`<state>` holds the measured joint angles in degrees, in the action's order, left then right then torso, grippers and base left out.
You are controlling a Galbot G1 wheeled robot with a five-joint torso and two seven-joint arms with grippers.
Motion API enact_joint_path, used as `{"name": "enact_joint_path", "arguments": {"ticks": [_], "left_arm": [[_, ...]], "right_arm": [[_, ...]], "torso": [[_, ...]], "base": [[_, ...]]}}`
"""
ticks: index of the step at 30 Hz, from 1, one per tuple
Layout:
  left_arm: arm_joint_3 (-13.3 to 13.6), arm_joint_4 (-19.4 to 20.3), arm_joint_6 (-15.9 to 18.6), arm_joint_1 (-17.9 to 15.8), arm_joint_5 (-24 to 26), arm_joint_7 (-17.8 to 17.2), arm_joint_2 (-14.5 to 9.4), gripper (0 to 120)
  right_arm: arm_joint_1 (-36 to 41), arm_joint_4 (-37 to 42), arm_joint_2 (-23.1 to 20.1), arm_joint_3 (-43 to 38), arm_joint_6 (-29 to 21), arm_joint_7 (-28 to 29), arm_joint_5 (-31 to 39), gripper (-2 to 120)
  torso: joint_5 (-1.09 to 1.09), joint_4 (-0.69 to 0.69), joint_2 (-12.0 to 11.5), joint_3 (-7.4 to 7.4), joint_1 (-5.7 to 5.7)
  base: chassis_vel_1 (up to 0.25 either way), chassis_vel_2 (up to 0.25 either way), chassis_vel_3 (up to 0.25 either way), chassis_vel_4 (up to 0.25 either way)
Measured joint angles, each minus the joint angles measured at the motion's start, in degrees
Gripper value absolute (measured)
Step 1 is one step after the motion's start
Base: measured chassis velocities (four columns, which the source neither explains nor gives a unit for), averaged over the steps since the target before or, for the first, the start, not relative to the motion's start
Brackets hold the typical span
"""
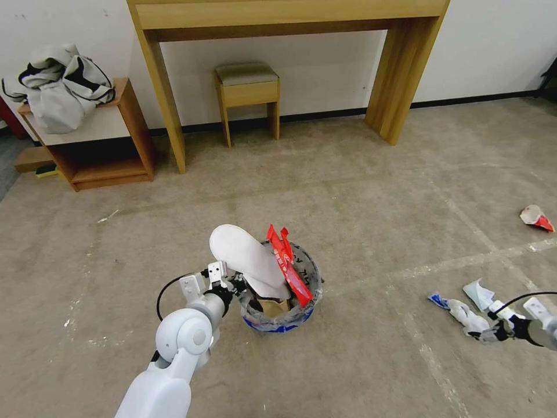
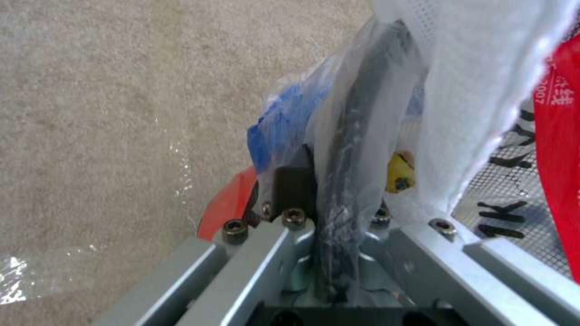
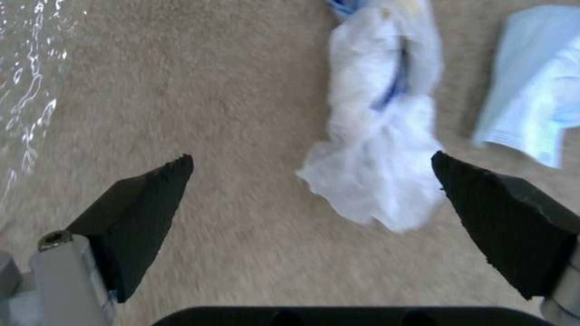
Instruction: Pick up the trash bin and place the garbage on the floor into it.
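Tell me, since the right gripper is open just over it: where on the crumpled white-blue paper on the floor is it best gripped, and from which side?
Likely from above, across its twisted middle. The crumpled white-blue paper lies long and narrow on the carpet, so the open right gripper should span its short width there.

1. Flat red plastic wrapper (image 2: pixel 559 149) standing in the bin: white print along its edge in the left wrist view; digits that look like "007" followed by Chinese characters, too cropped to read fully.
2. Clear plastic bag liner (image 2: pixel 505 199) of the bin: bold black writing, partly hidden; something like "1K" is legible, the rest is cut off.
3. Head view: black marks on the same liner and white print on the wrapper, both too small to read.
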<state>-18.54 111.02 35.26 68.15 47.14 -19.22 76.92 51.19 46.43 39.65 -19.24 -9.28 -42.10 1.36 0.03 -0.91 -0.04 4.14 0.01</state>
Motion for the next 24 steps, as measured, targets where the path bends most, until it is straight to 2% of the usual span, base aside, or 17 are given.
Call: {"name": "enact_joint_path", "arguments": {"ticks": [6,12,18,24], "left_arm": [[-0.38,-0.53,-0.2,-0.7,0.88,0.08,-0.41,1],[-0.57,-1.3,-0.5,-1.01,1.31,0.55,-0.92,1],[-0.53,-1.99,-0.63,-1.39,1.72,0.75,-1.09,1],[-0.5,-2.43,-0.67,-1.83,2.35,0.87,-1.71,1]], "right_arm": [[-8.66,-6.4,4.17,3.88,1.74,0.65,-3.1,100],[-13.88,-11.04,5.49,5.49,3.56,0.8,-7.44,100],[-17.23,-16.43,7.19,5.37,5.74,1.41,-14.04,100],[-18.19,-19.15,8.47,3.65,6.65,2.84,-16.38,100]], "torso": [[-0.01,0.02,0.0,0.0,0.0],[-0.01,0.01,0.0,0.0,0.0],[-0.01,0.0,0.0,0.0,0.0],[-0.01,0.0,0.0,-0.01,0.0]], "base": [[0.0,0.0,0.0,0.0],[0.0,0.0,0.0,0.0],[0.0,0.0,0.0,0.0],[0.0,0.0,0.0,0.0]]}}
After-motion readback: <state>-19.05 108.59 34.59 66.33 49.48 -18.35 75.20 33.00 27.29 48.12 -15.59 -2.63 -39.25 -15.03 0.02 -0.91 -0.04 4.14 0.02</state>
